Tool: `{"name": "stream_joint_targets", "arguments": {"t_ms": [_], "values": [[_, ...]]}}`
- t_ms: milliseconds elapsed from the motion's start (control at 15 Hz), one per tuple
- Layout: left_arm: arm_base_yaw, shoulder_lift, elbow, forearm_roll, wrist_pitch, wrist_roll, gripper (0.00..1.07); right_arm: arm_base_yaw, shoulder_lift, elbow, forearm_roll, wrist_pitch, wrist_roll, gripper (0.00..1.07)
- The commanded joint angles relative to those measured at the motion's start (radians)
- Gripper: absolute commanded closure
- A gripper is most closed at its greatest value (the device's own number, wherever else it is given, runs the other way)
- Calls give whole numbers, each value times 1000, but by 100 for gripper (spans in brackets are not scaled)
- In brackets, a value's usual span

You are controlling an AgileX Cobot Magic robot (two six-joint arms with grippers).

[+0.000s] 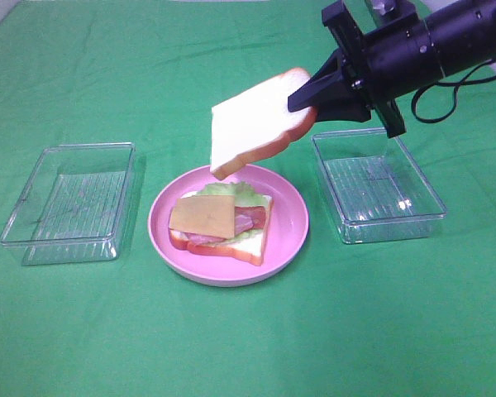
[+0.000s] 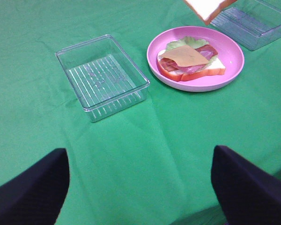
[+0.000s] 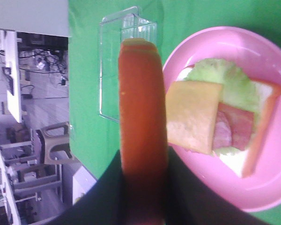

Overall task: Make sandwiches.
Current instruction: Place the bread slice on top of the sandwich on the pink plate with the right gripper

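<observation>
A pink plate (image 1: 289, 223) holds an open sandwich (image 1: 219, 223): a bread slice with lettuce, bacon, ham and a yellow cheese slice (image 1: 203, 217) on top. It also shows in the left wrist view (image 2: 189, 63) and the right wrist view (image 3: 215, 122). My right gripper (image 1: 310, 95) is shut on a second bread slice (image 1: 252, 124) and holds it tilted in the air above the plate's far side; its crust edge (image 3: 141, 108) fills the right wrist view. My left gripper (image 2: 140, 187) is open and empty, high over the green cloth, away from the plate.
A clear plastic tray (image 1: 70, 203) stands left of the plate and another (image 1: 376, 184) right of it, both empty. Green cloth covers the table.
</observation>
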Motion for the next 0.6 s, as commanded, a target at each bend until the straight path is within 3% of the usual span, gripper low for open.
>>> {"name": "stream_joint_targets", "arguments": {"t_ms": [67, 400, 600], "values": [[-1, -19, 2, -1, -10, -8, 27, 60, 17, 74, 129, -73, -102, 107], [-1, -19, 2, -1, -10, -8, 27, 204, 111, 82, 226, -229, -109, 107], [-1, -19, 2, -1, -10, -8, 27, 223, 154, 82, 235, -238, -107, 107]]}}
